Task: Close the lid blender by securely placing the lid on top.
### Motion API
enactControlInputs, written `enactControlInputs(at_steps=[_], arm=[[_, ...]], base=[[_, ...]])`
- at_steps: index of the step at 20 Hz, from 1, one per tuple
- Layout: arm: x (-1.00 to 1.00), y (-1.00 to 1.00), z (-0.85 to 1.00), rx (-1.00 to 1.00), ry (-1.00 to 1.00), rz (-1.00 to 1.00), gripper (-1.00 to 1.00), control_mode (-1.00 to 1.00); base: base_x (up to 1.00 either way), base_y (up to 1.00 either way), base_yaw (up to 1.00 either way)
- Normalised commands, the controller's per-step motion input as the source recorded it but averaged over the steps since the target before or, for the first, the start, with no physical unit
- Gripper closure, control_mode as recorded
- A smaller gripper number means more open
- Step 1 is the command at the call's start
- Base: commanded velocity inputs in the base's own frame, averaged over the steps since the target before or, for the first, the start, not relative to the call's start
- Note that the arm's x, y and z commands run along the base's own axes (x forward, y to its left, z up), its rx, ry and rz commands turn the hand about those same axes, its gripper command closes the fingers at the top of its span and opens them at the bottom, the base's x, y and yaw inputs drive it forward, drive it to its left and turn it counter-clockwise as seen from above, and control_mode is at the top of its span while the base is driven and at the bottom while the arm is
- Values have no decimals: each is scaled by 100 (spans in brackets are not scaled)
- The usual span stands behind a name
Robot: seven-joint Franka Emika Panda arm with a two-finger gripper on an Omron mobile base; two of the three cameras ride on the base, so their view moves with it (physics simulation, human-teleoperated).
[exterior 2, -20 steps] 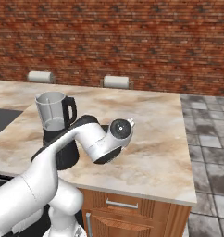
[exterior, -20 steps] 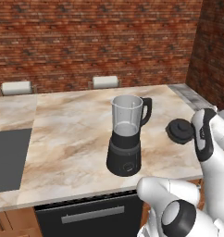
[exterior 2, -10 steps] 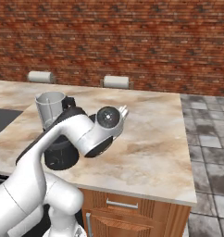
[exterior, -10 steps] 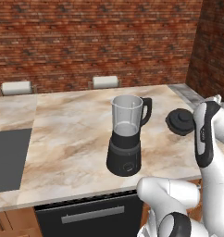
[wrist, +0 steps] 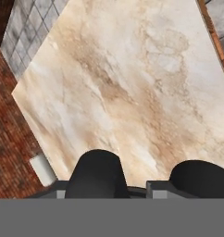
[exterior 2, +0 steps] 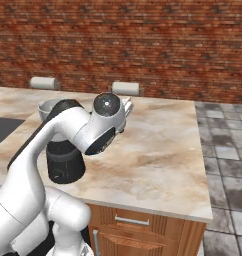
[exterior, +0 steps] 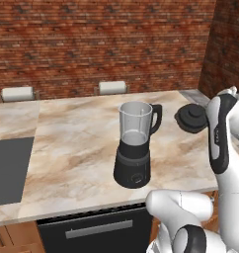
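The gripper (wrist: 148, 178) itself is hidden behind the white forearm in the left base view, and in the right base view it is covered by the arm's elbow and wrist. In the hand view the two dark fingers (wrist: 97, 173) are cut off by the bottom edge. They are seen set a moderate way apart, with marbled counter (wrist: 132, 83) showing between them. The contact with the lid (exterior: 191, 117) cannot be made out in any view. Still, the lid is seen off the counter, level and in the air just beside the wrist, so it is taken to be gripped.

The blender (exterior: 135, 148) is seen upright near the front edge of the counter, its jar uncovered and its handle turned toward the lid. The lid is to the right of the jar and apart from it, at about the height of the rim. In the right base view the blender (exterior 2: 65, 162) is largely masked by the arm.

Compared with a second ago, the lid is found higher above the counter. The arm is raised further across the blender in the right base view.
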Motion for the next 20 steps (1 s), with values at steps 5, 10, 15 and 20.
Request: enactControlInputs(at_steps=[5,10,15,20], arm=[[-1,25,19,0,0,0,100,-100],[0,34,1,2,0,2,100,-100],[0,22,1,13,-10,10,100,-100],[0,12,11,12,-19,10,100,-100]], base=[[0,0,0],[0,0,0],[0,0,0],[0,0,0]])
